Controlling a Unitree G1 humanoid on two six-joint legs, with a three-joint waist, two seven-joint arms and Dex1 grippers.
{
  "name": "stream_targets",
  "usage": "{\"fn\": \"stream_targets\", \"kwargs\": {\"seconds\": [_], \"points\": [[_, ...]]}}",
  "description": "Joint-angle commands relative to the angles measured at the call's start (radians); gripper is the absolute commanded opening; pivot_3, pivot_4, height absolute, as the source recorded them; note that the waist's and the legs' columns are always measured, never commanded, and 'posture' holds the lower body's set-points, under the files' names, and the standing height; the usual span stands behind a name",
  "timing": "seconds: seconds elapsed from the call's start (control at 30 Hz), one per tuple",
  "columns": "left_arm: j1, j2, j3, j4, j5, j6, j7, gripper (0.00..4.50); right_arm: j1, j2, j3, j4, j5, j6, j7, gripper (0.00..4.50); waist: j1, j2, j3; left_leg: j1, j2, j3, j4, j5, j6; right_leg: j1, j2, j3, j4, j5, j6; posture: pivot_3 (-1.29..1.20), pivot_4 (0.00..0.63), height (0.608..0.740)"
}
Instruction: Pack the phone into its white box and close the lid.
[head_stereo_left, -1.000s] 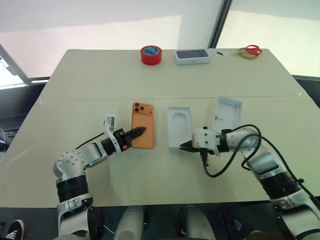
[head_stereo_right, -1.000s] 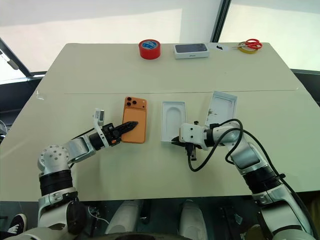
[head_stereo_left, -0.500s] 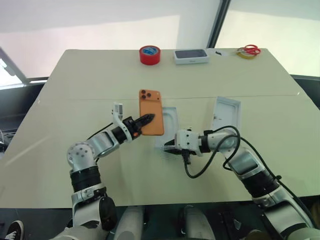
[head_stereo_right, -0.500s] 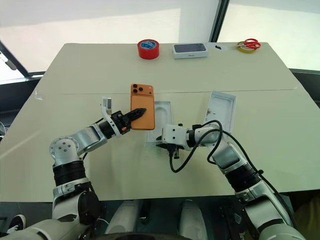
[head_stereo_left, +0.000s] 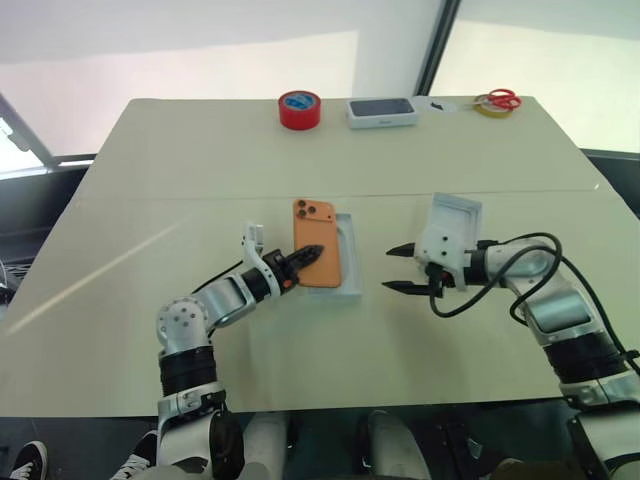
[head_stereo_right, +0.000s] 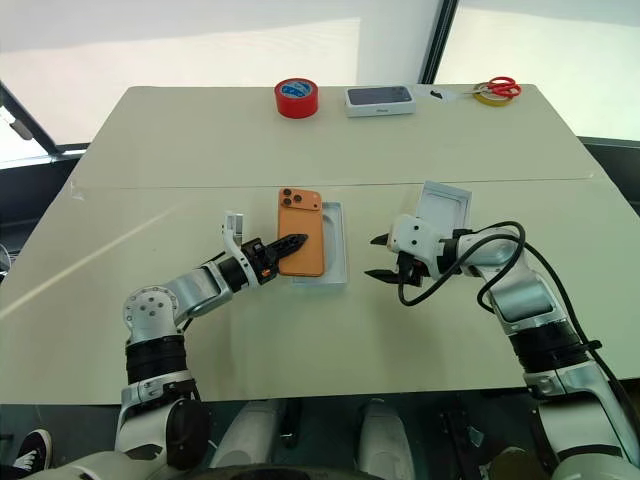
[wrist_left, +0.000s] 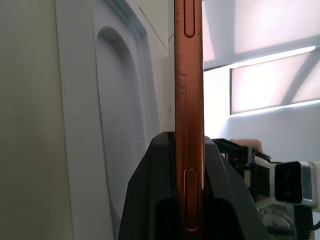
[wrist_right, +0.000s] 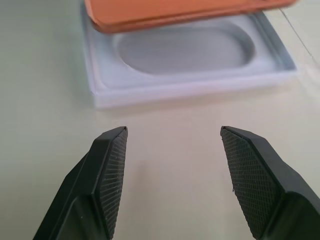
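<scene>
Moved: phone (head_stereo_left: 318, 257) now over white box (head_stereo_left: 349, 258) | orange back, three lenses | your left gripper (head_stereo_left: 306, 254) clamps its edge | your right gripper (head_stereo_left: 401, 269) spread wide, empty, beside box

Both arms are silver-grey metal with rounded, dimpled joint housings and black bands between segments. The left pincer (head_stereo_left: 312, 253) has two tapered black fingers behind a small white bracket. The right pincer (head_stereo_left: 401, 268) sits on a white block; its black fingers (wrist_right: 111, 170) carry cross-hatched pads. A black cable loops along the right forearm.
</scene>
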Motion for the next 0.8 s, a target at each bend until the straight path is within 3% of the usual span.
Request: {"fn": "stream_targets", "kwargs": {"seconds": [0.03,0.07,0.27,0.43,0.8], "points": [[-0.018,-0.011,-0.021,-0.013,-0.031,-0.006,-0.004,0.00,-0.040,0.017,-0.009,0.012,-0.009,-0.052,-0.019,3.09,0.001,0.000,0.000,0.000,0.000,0.000,0.000,0.000,0.000,0.000,0.000,0.000,0.000,0.000,0.000,0.00,0.150,0.740],[-0.019,-0.009,-0.024,-0.010,-0.029,-0.005,-0.001,0.00,-0.043,0.023,-0.006,0.014,-0.011,-0.054,-0.023,3.09,0.001,0.000,0.000,0.000,0.000,0.000,0.000,0.000,0.000,0.000,0.000,0.000,0.000,0.000,0.000,0.00,0.150,0.740],[-0.064,-0.007,-0.018,-0.025,-0.058,0.042,0.087,2.76,-0.052,0.046,0.007,0.018,-0.029,-0.059,-0.042,3.15,0.005,0.000,0.000,0.000,0.000,0.000,0.001,0.000,0.000,0.001,0.000,0.000,0.000,0.000,0.000,0.00,0.150,0.740],[-0.069,0.026,-0.030,-0.056,-0.069,0.113,0.149,2.76,-0.054,0.057,0.011,0.026,-0.036,-0.067,-0.054,3.15,0.002,0.000,0.000,0.000,0.000,0.000,0.001,0.000,0.000,0.001,0.000,0.000,0.000,0.000,0.001,0.00,0.150,0.740],[-0.023,0.238,-0.067,-0.198,-0.066,0.154,0.049,2.76,-0.056,0.071,0.007,0.032,-0.030,-0.059,-0.059,3.15,0.002,0.000,0.000,0.000,0.001,0.000,0.000,0.000,-0.001,0.000,0.002,0.000,0.001,0.000,0.000,0.00,0.150,0.740]]}}
